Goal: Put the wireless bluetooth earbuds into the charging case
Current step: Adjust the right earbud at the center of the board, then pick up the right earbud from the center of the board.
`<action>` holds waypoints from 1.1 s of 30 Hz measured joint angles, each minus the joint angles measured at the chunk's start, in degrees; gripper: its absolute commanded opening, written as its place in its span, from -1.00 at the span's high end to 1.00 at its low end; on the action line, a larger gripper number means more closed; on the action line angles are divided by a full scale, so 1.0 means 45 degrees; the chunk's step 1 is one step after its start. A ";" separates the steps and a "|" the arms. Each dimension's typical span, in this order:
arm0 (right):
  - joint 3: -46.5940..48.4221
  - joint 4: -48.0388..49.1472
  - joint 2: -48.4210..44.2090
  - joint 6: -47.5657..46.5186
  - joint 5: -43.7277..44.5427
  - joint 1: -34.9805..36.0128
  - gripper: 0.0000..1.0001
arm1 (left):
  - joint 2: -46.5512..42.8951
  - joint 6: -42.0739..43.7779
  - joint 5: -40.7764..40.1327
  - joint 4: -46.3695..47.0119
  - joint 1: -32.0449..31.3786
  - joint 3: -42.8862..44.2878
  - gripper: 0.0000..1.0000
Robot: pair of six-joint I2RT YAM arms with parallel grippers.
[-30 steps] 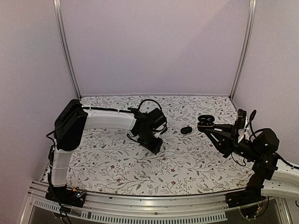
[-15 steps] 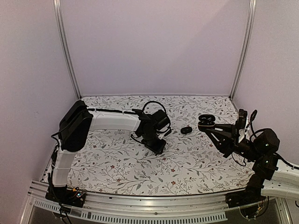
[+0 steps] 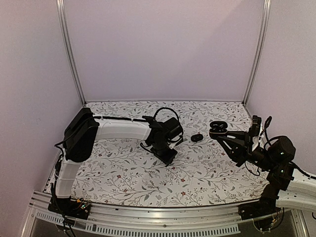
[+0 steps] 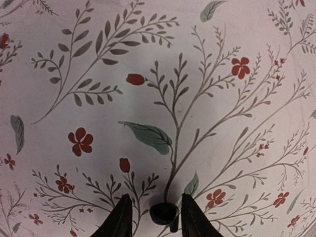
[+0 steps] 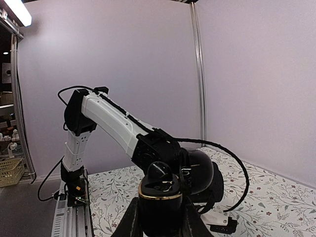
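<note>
Left pincer shifted right, closing on earbud.

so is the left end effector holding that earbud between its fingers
Not yet: the left wrist view shows the earbud between the part-open left end effector fingers on the tablecloth.

Open charging case clamped upright between right jaws, left arm beyond over floral table

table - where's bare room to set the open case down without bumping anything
Bare cloth across the near half of the table, between both arm bases, and along the back wall. Crowded in the middle: left gripper, loose earbud and the charging case held up by the right gripper.
</note>
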 measured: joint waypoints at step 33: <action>0.0000 0.0005 0.0049 -0.0019 -0.0005 0.0000 1.00 | 0.0447 -0.0291 -0.0772 -0.0967 -0.0238 0.0709 0.31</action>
